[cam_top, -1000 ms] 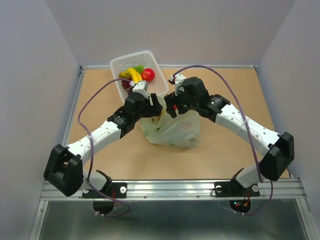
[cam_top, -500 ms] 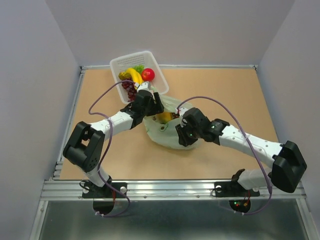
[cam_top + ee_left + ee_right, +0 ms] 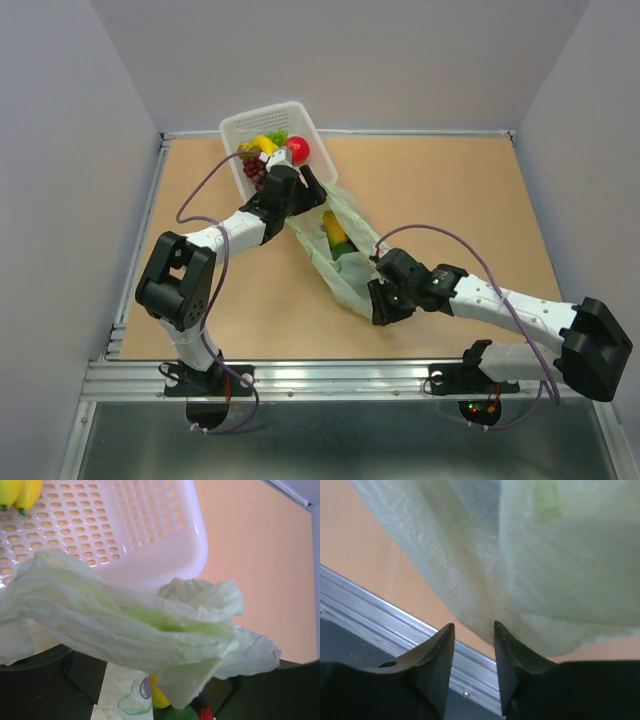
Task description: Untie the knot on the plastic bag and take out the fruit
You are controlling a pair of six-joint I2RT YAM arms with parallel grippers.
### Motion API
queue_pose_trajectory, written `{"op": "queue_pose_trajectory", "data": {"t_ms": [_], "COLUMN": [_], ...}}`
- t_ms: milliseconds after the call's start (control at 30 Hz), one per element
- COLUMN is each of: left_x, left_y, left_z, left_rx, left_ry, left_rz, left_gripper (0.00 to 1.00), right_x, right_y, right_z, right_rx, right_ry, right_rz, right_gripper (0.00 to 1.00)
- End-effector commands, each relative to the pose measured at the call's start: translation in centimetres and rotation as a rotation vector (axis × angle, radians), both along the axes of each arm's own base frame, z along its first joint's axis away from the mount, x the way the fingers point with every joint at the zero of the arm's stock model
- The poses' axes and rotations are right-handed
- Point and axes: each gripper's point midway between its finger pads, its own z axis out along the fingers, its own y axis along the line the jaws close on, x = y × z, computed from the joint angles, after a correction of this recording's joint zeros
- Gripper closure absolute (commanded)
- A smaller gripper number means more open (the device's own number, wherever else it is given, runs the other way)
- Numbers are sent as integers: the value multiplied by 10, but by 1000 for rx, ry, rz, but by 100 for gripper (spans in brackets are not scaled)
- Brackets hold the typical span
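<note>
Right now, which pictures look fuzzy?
Top view: sharp and evenly lit. Left wrist view: the bag is close and a bit soft, the basket clearer. Right wrist view: light shines through the bag, so a green patch shows blurred; the fingers are dark.

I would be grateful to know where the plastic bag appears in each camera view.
Top external: the plastic bag lies diagonally at centre.
Left wrist: the plastic bag spans the middle.
Right wrist: the plastic bag fills the top.
Shared landmark: the tan table.

White basket (image 3: pixel 270 108) with banana (image 3: pixel 263 143), grapes (image 3: pixel 256 170)
</note>
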Motion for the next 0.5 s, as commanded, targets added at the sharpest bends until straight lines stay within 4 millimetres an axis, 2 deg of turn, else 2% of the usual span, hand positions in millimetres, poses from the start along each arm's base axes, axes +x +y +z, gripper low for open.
{"op": "queue_pose_trajectory", "data": {"t_ms": [0, 67, 100, 200, 233, 300, 333, 367, 433, 467], "left_x": [2, -10, -20, -41, -52, -65, -73, -83, -99, -109], "left_y": [-14, -13, -14, -14, -12, -11, -8, -10, -8, -16], "left_z": [63, 66, 81, 84, 88, 92, 102, 96, 100, 100], "left_rx": [-86, -78, -82, -57, -46, -34, -27, -14, 12, 26], "left_ry": [-148, -161, -193, -209, -208, -214, -245, -228, -249, -258], "left_rz": [-92, -131, -171, -245, -262, -297, -311, -334, -360, -391], "left_gripper": [22, 20, 20, 18, 18, 18, 18, 18, 19, 20], "right_x": [14, 22, 31, 46, 60, 71, 83, 93, 112, 120], "right_y": [20, 28, 35, 37, 36, 32, 26, 25, 14, 14], "right_z": [59, 86, 115, 150, 171, 184, 192, 199, 204, 203], "right_rx": [103, 140, 174, 183, 179, 149, 119, 98, 26, -6], "right_ry": [-112, -170, -223, -314, -389, -439, -491, -522, -589, -603], "right_rz": [26, 59, 56, 53, 25, -3, -46, -78, -154, -174], "right_gripper": [55, 44, 40, 32, 29, 29, 29, 29, 28, 28]}}
